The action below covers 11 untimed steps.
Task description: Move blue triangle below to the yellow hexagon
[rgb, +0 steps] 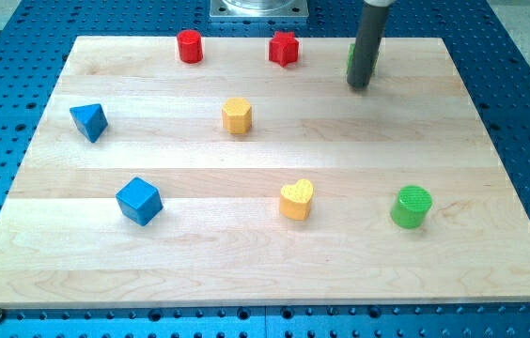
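Observation:
The blue triangle (88, 121) lies on the wooden board near the view's left edge. The yellow hexagon (237, 115) lies right of it, near the board's upper middle, roughly level with the triangle. My tip (359, 86) is at the view's upper right, far right of both blocks. The dark rod stands in front of a green block (351, 58), which is mostly hidden behind it.
A red cylinder (189, 46) and a red star (284, 49) sit along the view's top edge. A blue cube (139, 200) lies at lower left, a yellow heart (296, 199) at lower middle, a green cylinder (411, 207) at lower right. The board (491, 272) rests on a blue perforated table.

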Available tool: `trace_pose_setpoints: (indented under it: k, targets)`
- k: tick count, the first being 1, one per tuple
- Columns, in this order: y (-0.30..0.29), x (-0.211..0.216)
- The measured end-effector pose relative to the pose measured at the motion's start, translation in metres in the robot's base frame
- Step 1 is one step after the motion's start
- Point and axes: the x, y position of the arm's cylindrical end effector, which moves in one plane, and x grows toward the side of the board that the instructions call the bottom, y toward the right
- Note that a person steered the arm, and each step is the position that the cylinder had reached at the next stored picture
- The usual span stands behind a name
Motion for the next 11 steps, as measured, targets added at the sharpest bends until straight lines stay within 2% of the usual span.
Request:
trace_pose_setpoints:
  k: [1,2,3,4,5,6,7,8,9,10,11]
  targets:
    - [0.0,-0.015]
    - [-0.016,0.023]
    - [-0.039,0.101]
    - [-0.122,0.152]
    - [-0.141,0.159]
    - [-0.177,0.149]
    - [-0.242,0.144]
    - [-0.215,0.124]
    - [-0.149,0.116]
    - [-0.143,0.119]
    - [-0.14,0.06]
